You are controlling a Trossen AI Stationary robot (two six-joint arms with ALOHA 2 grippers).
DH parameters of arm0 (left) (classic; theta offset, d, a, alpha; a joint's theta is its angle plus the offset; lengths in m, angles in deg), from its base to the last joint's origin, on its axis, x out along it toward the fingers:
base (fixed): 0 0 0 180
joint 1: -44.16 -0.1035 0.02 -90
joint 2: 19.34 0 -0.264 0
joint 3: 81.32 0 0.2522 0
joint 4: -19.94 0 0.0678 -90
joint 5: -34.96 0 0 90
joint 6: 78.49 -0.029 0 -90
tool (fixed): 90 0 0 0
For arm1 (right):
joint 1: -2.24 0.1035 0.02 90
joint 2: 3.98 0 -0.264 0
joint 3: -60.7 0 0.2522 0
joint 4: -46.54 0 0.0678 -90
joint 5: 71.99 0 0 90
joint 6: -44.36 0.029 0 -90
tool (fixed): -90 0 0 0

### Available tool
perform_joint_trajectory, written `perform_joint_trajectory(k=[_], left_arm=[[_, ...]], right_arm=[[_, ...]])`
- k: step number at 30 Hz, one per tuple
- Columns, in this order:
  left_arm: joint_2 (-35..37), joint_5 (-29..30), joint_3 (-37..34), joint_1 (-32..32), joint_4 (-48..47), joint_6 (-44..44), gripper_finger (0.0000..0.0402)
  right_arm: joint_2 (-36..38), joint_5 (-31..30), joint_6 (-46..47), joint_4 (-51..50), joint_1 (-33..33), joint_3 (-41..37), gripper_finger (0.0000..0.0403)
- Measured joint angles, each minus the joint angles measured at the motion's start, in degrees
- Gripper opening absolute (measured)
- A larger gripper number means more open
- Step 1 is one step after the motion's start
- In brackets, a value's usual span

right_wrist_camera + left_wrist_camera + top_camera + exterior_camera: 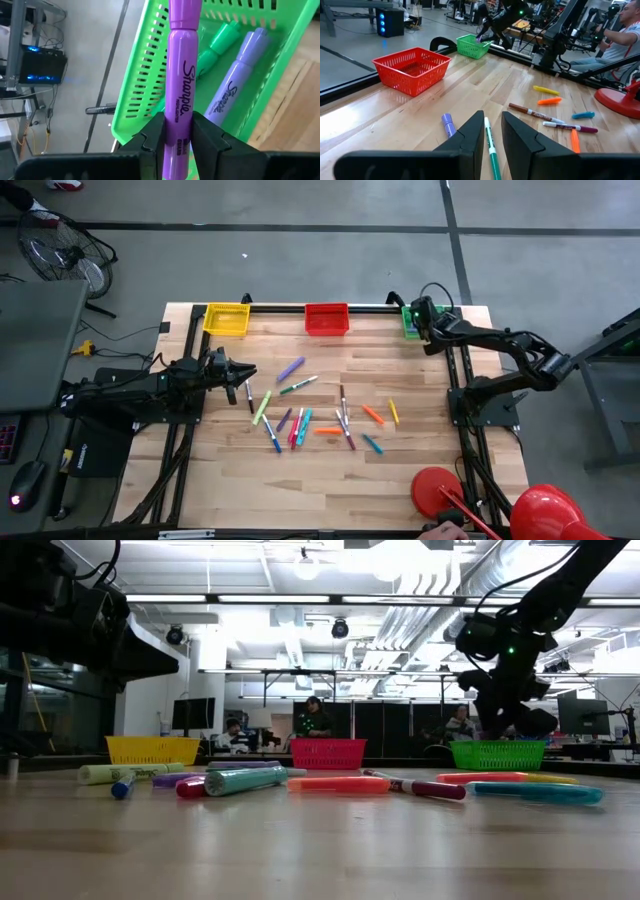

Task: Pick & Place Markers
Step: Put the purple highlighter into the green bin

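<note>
Gripping a purple marker (pixel 179 75) by its lower barrel, the right pincer (pixel 178 131) hangs over the green basket (pixel 150 70) at the bench's far right corner. The marker stands up from between the two dark fingers (pixel 210 140), its cap over the basket's inside. In the basket lie a lilac marker (pixel 235 85) and a green marker (pixel 212 47), side by side near one wall.

The left pincer (pixel 493 137) hovers well above the bench (pixel 330 480) on the left side, fingers a narrow gap apart and holding nothing; a green pen (pixel 492 150) lies on the wood out beyond the fingertips, and a violet marker (pixel 448 124) lies just beside it. The fingertips do not touch the wood.

The loose markers (pixel 300 420) are scattered across the middle of the bench: purple, green, blue, pink, orange and yellow, some overlapping. The red basket (pixel 326 319) sits at the far edge in the centre, the yellow basket (pixel 227 318) at the far left. A red stand (pixel 437 485) rests on the near right corner. People sit at desks in the room beyond.
</note>
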Motion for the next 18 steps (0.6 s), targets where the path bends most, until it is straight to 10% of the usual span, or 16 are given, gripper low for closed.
perform_joint_trajectory(k=[18], left_arm=[[0.01, -0.04, 0.00, 0.00, 0.00, 0.01, 0.0064]], right_arm=[[-0.20, 0.57, 0.48, -0.07, -1.35, 0.00, 0.0072]])
